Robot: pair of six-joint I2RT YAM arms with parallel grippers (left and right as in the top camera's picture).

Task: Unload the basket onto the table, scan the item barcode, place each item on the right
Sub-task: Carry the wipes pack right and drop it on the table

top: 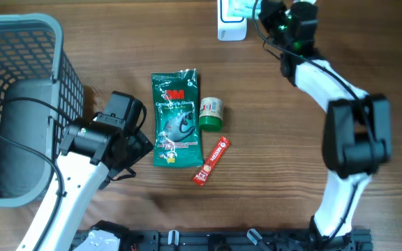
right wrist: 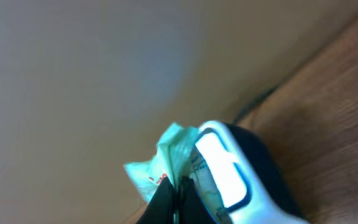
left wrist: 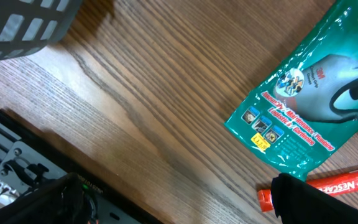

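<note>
Held: pale green packet [right wrist: 166,154], pinched in right hand [right wrist: 176,194], beside scanner [right wrist: 221,167].

A brown wooden table [top: 271,188] with dark grain fills the overhead view, and a plain beige wall [right wrist: 73,74] shows beyond it in the right wrist view.

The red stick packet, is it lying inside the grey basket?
No: in the overhead view the red stick packet lies on the wooden table beside the green pouch, apart from the grey basket.
</note>
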